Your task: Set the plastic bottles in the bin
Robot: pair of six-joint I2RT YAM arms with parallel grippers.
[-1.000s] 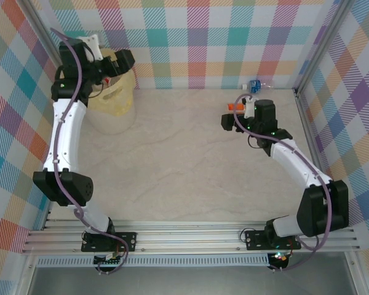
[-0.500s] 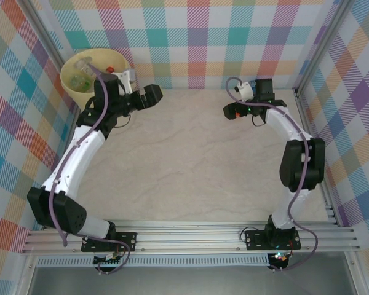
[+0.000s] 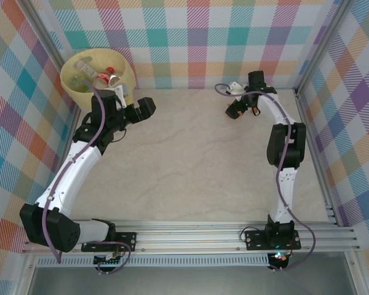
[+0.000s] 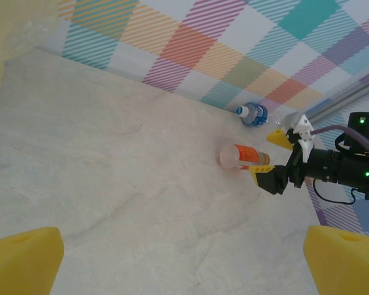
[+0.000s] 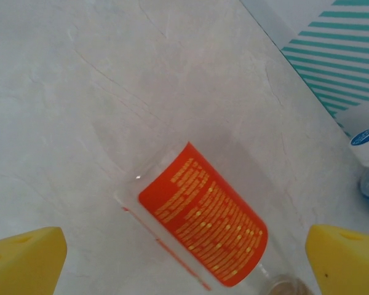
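My left gripper [image 4: 183, 261] hangs over the table [image 3: 184, 172], just beside the bin [image 3: 128, 83]. Its yellow fingertips [image 4: 21, 258] are spread wide and there is nothing between them.

The bin stands in the far left corner, close to the checked wall [image 3: 190, 37]. Several bottles [image 3: 93, 77] lie inside it. One has a red cap and one has a red label.

My right gripper [image 5: 184, 261] is low over the far right part of the table. Its fingers are also spread wide. The orange-label bottle [image 5: 203, 224] lies on its side on the table between them, with its long side slanted across the gap. In the right wrist view both pads [image 5: 347, 258] stand apart from the bottle, so the gripper is around it but is not pinching it.

From the left wrist camera I see this same bottle across the table, with the right arm's yellow tips on either side of one end.

A blue-cap bottle [image 4: 252, 114] lies just beyond it, near the foot of the far wall, apart from the orange one. It looks crushed, but it is too small for me to be sure.
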